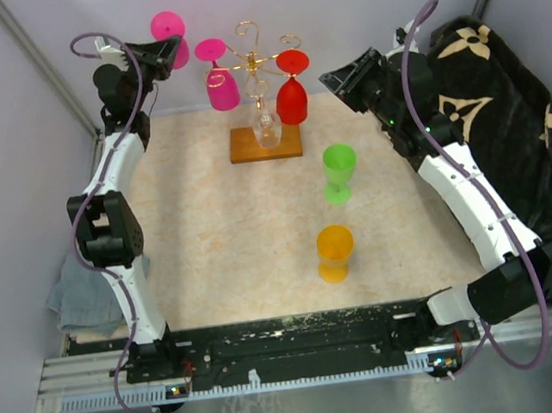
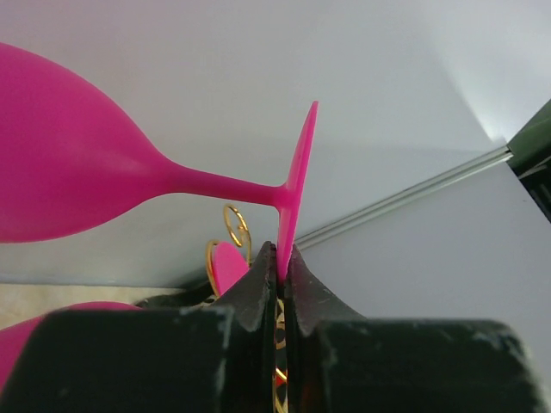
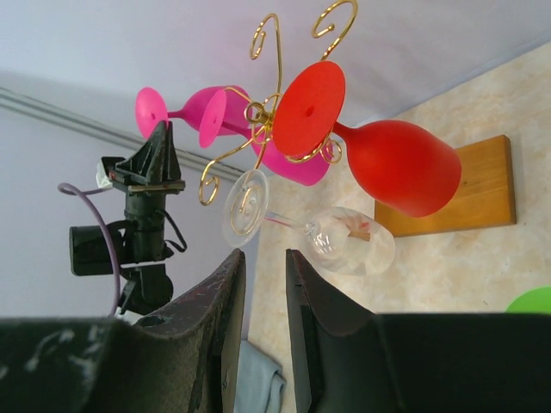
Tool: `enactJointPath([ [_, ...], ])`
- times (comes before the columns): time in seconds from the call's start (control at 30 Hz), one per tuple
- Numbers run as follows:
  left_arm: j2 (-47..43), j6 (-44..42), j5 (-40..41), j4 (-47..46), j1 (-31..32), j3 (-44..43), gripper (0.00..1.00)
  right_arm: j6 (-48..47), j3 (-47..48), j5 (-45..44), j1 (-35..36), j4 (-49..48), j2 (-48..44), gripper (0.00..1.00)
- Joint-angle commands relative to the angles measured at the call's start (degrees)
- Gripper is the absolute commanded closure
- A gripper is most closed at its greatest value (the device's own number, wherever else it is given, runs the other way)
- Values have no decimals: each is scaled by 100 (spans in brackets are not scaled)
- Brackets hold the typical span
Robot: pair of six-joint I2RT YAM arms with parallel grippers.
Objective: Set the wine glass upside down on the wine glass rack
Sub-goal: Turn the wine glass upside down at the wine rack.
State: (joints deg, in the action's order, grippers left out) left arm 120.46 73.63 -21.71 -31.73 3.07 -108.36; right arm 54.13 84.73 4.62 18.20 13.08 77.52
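Note:
The wine glass rack is gold wire on an orange-brown wooden base. A pink glass, a red glass and a clear glass hang on it upside down. My left gripper is shut on the foot rim of a second pink wine glass, held high, left of the rack. In the left wrist view the gripper pinches the foot and the bowl points left. My right gripper is open and empty to the right of the rack; it also shows in the right wrist view.
A green glass and an orange glass stand upright on the beige table, right of middle. A black patterned cloth lies at the right edge. A blue-grey cloth lies at the left edge.

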Motion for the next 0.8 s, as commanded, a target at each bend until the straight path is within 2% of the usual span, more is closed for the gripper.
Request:
enactJointPath([
  [0.0,35,550,-217,-519,70,-251,96,-76,-50,56,-28,-276,-114,74],
  [0.13,26,941,-284,-496,101,-239,97,-53,-99,69,-35,-320,-137,74],
  [0.77,528,975,-579,-338,370,-1131,98,-26,-319,101,-88,-418,-237,74],
])
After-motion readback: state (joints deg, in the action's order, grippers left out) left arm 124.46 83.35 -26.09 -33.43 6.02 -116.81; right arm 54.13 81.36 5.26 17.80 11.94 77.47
